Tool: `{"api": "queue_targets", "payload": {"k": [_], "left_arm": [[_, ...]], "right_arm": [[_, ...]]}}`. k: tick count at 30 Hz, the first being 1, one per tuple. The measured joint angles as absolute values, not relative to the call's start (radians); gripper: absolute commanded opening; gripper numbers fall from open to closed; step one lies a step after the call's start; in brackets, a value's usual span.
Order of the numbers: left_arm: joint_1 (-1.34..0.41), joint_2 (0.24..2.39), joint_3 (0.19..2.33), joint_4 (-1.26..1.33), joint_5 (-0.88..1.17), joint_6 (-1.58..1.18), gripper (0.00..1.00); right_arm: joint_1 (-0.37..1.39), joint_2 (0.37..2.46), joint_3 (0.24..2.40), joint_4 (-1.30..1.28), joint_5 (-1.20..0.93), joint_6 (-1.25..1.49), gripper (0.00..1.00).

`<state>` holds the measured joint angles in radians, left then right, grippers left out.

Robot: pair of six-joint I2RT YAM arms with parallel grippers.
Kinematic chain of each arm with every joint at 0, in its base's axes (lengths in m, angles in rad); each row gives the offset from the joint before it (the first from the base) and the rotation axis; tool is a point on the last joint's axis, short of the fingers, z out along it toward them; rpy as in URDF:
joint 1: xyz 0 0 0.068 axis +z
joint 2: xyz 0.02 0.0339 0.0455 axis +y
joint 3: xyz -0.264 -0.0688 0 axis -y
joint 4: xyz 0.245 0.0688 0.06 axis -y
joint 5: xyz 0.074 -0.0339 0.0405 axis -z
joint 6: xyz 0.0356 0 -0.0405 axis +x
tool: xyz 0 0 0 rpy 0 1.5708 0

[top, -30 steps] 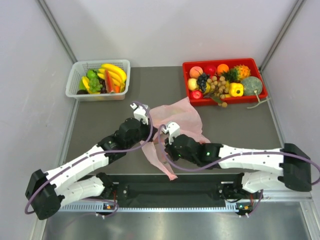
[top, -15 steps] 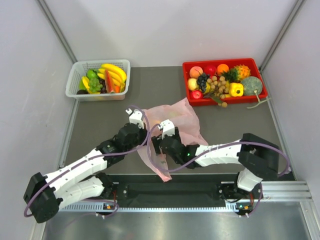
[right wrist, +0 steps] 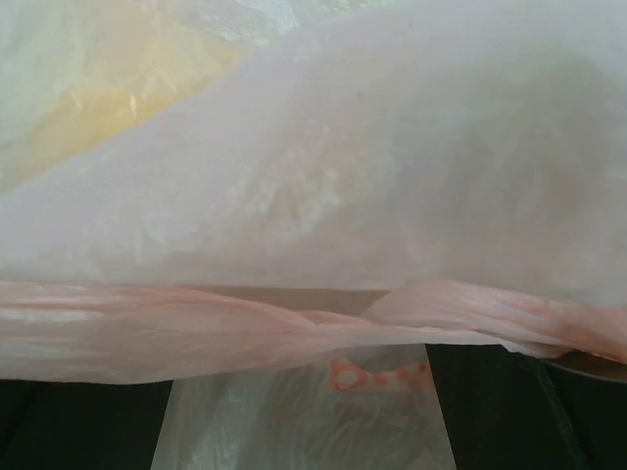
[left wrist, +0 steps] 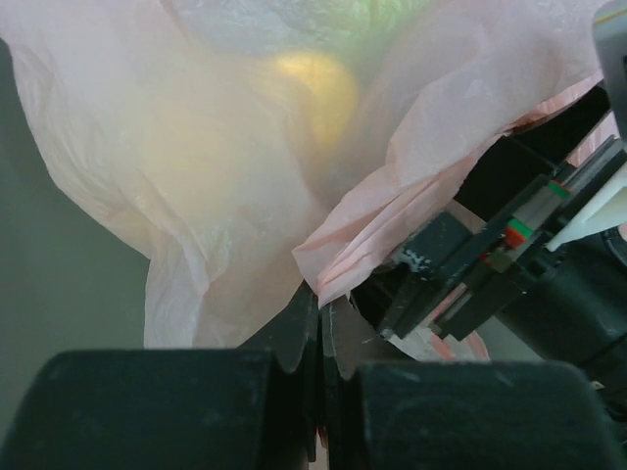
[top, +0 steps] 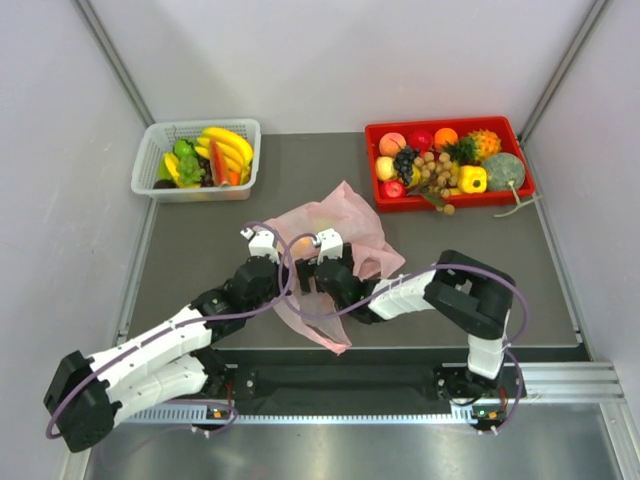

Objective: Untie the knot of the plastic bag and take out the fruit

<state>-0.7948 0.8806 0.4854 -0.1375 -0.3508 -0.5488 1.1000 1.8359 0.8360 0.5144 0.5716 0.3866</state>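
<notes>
Grey table top (top: 200, 250) enclosed by white walls (top: 350, 60) forms the work area. The plastic bag (top: 345, 225) is found crumpled near the centre, between the two wrists. The left gripper (left wrist: 320, 311) is shown with its jaws together, clamped on a fold of the bag's film. The right gripper (top: 315, 262) is pressed against the bag; its jaws are wide apart, though film fills its own view. The fruit (left wrist: 312, 86) is seen only as a yellow-orange glow through the film, inside the bag. The knot cannot be picked out; a twisted band of film (right wrist: 294, 328) crosses the right wrist view. Risks, as judged: the thin film may be torn if the arms are pulled apart against a tight knot; the knot may be drawn tighter if a handle is pulled instead of the tail
</notes>
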Motion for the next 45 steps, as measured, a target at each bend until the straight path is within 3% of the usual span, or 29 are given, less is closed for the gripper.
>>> {"api": "queue_targets", "payload": {"k": [10, 11, 12, 14, 15, 17, 22, 26, 35, 40, 45], "left_arm": [[-0.794, 0.939, 0.480, -0.089, -0.359, -0.570, 0.00], [-0.794, 0.938, 0.480, -0.086, -0.357, -0.570, 0.05], [-0.794, 0.936, 0.480, -0.087, -0.357, -0.570, 0.28], [-0.794, 0.925, 0.484, -0.100, -0.358, -0.563, 0.56], [-0.794, 0.916, 0.491, -0.116, -0.364, -0.566, 0.77], [-0.794, 0.889, 0.510, -0.152, -0.385, -0.571, 0.98], [-0.793, 0.807, 0.637, -0.231, -0.434, -0.577, 0.99], [-0.785, 0.871, 0.823, -0.288, -0.472, -0.556, 0.99], [-0.515, 1.341, 1.100, -0.347, -0.248, -0.500, 0.99], [-0.485, 1.671, 1.288, -0.412, -0.144, -0.426, 0.99], [-0.486, 1.802, 1.361, -0.427, -0.107, -0.335, 0.99]], "right_arm": [[1.061, 1.942, 0.852, 0.670, 0.503, 0.385, 1.00], [1.057, 1.942, 0.848, 0.686, 0.494, 0.385, 1.00], [1.055, 1.939, 0.836, 0.716, 0.483, 0.386, 0.99], [1.053, 1.916, 0.790, 0.753, 0.460, 0.387, 1.00], [1.052, 1.893, 0.752, 0.772, 0.448, 0.387, 1.00], [1.052, 1.818, 0.664, 0.774, 0.424, 0.389, 1.00], [1.051, 1.568, 0.523, 0.700, 0.368, 0.387, 1.00], [1.051, 1.404, 0.503, 0.602, 0.336, 0.373, 1.00], [1.050, 1.220, 0.505, 0.294, 0.286, 0.329, 1.00], [1.050, 1.217, 0.505, 0.200, 0.258, 0.315, 0.99], [1.050, 1.220, 0.505, 0.174, 0.225, 0.314, 1.00]]}}
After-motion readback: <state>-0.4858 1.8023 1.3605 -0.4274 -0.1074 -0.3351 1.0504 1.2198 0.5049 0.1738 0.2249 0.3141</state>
